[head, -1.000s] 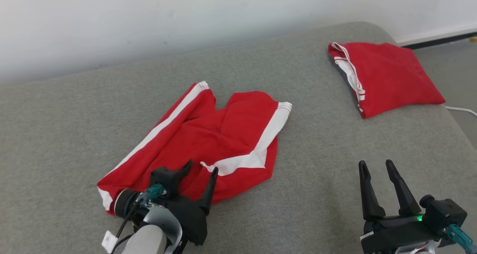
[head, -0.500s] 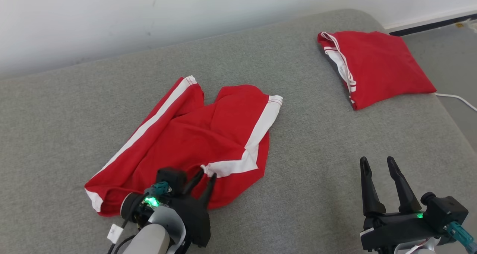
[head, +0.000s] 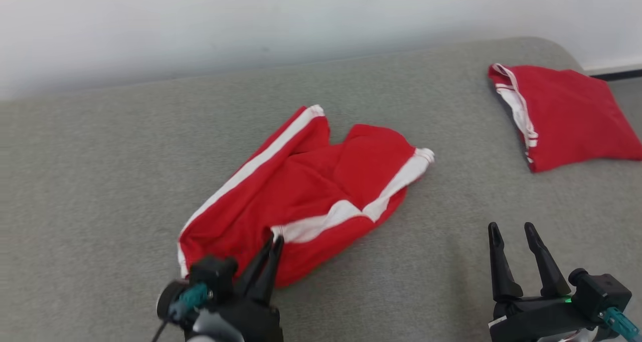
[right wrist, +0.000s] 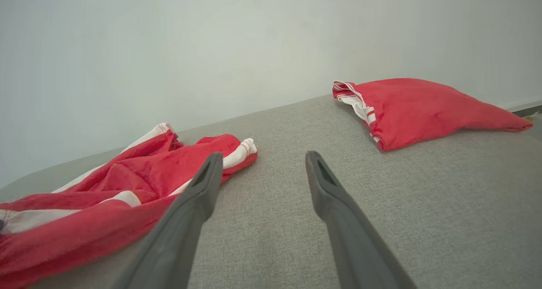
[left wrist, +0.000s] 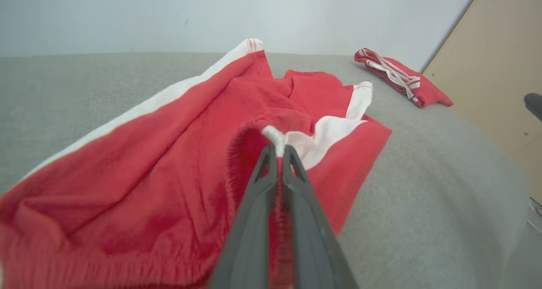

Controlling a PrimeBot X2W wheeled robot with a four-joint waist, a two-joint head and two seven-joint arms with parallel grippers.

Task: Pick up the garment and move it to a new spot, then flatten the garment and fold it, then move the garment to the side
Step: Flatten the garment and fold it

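The left tool (head: pixel 275 238) is clamped on the near edge of the red shorts (head: pixel 311 181). The right tool (head: pixel 511 227), jaws apart, hovers right of the shorts.

Long dark tapered jaws on black wrist housings (head: pixel 544 316), teal connectors (head: pixel 615 319), green light (head: pixel 567 300)

Your left gripper (left wrist: pixel 277 147) has its fingers pinched together on a gathered, white-tipped edge of the red garment (left wrist: pixel 169 153). The cloth lies rumpled on the grey cushion (left wrist: pixel 423 195). A folded red bundle (left wrist: pixel 402 79) sits well apart at the far right, near the beige panel (left wrist: pixel 499 68).
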